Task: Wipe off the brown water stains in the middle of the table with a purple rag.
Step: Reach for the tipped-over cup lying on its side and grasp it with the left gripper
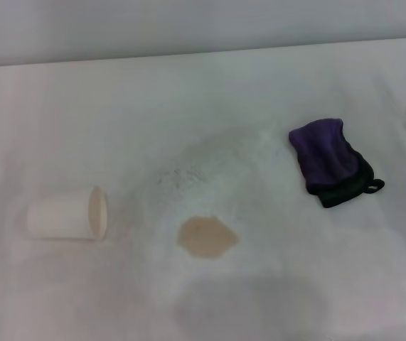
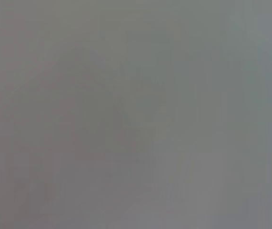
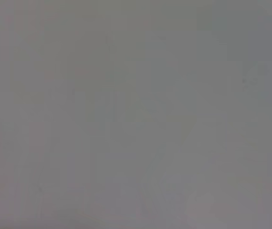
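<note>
In the head view a small light-tan puddle, the brown water stain (image 1: 206,237), lies on the white table (image 1: 188,106) near its middle front. The purple rag (image 1: 327,159), bunched, with a black edge part and a small black loop, lies to the right and a little behind the stain, apart from it. Neither gripper shows in the head view. Both wrist views show only a plain grey surface, with no fingers and no objects.
A white paper cup (image 1: 67,213) lies on its side to the left of the stain, its mouth facing the stain. Faint grey smudges (image 1: 181,174) mark the table behind the stain. The table's far edge (image 1: 203,53) runs along the back.
</note>
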{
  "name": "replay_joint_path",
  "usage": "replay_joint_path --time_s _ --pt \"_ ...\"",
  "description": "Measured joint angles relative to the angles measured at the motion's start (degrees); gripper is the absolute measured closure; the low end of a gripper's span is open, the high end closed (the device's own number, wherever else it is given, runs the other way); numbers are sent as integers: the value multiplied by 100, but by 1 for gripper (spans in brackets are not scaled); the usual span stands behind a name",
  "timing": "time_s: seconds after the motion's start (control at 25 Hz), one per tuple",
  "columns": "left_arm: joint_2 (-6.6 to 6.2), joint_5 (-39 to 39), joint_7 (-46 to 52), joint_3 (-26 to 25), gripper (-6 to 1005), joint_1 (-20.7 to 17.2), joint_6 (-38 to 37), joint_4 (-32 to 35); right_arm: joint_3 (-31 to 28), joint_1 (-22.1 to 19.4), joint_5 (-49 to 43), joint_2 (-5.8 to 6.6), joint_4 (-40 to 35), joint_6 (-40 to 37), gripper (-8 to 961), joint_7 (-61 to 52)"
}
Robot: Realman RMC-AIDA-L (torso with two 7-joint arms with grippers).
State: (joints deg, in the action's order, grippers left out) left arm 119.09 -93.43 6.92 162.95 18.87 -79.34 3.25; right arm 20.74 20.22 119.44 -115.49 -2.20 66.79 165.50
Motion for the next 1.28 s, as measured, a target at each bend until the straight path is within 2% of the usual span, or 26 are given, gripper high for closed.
replay_joint_path --time_s 1.28 --pt "27 1 -94 0 106 -54 -173 8 0 -6 35 0 44 -72 112 49"
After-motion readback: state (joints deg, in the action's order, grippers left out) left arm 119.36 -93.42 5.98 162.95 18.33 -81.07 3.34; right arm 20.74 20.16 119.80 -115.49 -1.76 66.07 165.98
